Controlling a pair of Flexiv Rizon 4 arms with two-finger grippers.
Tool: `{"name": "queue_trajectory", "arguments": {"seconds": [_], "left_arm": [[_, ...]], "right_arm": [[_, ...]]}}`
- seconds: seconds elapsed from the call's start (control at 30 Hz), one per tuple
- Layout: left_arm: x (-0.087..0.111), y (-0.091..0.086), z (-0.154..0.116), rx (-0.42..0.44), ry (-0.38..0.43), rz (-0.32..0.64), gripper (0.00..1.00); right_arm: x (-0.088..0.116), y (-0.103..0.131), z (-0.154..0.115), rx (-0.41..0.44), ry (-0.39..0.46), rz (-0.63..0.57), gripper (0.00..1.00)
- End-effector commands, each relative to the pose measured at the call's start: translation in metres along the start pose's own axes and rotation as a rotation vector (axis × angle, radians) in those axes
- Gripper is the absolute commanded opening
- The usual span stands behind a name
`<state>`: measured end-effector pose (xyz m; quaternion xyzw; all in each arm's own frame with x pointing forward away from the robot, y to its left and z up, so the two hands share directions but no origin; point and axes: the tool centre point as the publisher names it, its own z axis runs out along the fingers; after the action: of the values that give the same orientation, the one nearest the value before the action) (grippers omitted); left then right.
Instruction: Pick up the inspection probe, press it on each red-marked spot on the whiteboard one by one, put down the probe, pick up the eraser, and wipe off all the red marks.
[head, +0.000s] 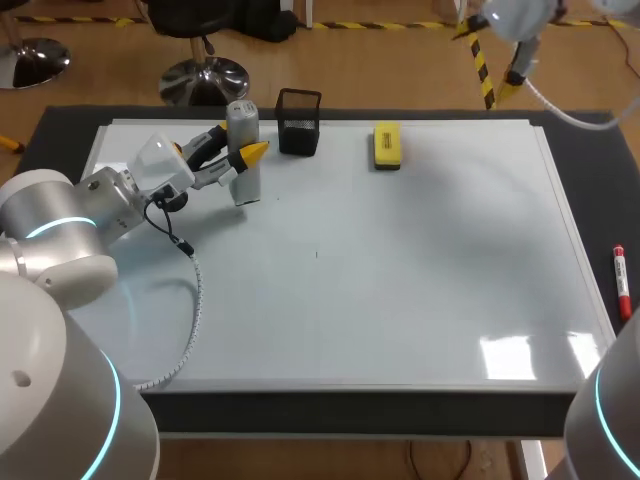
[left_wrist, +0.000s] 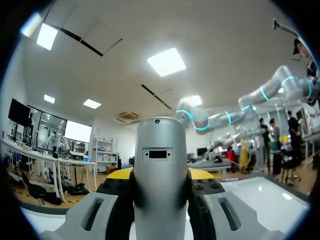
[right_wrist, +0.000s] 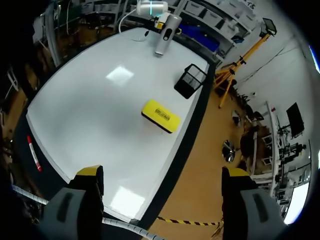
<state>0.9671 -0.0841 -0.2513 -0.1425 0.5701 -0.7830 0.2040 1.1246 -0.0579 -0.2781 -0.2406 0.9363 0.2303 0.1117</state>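
Entering at 8 o'clock: the left arm (head: 60, 225) is seen coming in over the near left corner of the tabletop (head: 590, 150), in the head view.
Cable: a pale braided cable (head: 192, 325) is trailed from that arm and lies in a curve on the near left part of the whiteboard (head: 400, 300).
Whiteboard: it is laid flat on the dark tabletop and covers most of it.
Red marker: a red marker (head: 621, 283) is laid on the bare tabletop just beside the whiteboard's edge at 3 o'clock, pointing near to far.
Left tool: the left tool (head: 238, 146) is clamped on the probe (head: 247, 185), with a yellow-tipped finger pressed to each side of the silver body.
Probe: it is held upright at about 10 o'clock over the whiteboard, lower end clear of the surface. It is not touching. In the left wrist view its rounded top fills the space between the fingers.
Eraser: the yellow eraser (head: 386, 145) is set down near the far edge at 12 o'clock, well apart from the probe and touched by neither tool.
Mesh holder: a black mesh holder (head: 299, 122) is stood at 11 o'clock, between probe and eraser.
Right arm: the right arm (head: 512, 25) is raised beyond the far edge at 1 o'clock.
Right tool: the right tool (right_wrist: 162, 175) is spread wide with nothing between its fingers. From its own view it is held high above the tabletop, with the eraser ahead of it.
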Motion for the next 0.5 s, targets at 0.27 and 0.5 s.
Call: {"name": "queue_trajectory", "arguments": {"seconds": [0.27, 0.5], "left_arm": [[0.000, 0.000, 0.001, 0.001, -0.003, 0.002, 0.00], [0.000, 0.000, 0.001, 0.001, -0.003, 0.002, 0.00]], "right_arm": [[0.025, -0.010, -0.011, -0.088, -0.112, 0.024, 1.00], [0.031, -0.010, -0.013, -0.106, -0.142, 0.010, 1.00]]}}
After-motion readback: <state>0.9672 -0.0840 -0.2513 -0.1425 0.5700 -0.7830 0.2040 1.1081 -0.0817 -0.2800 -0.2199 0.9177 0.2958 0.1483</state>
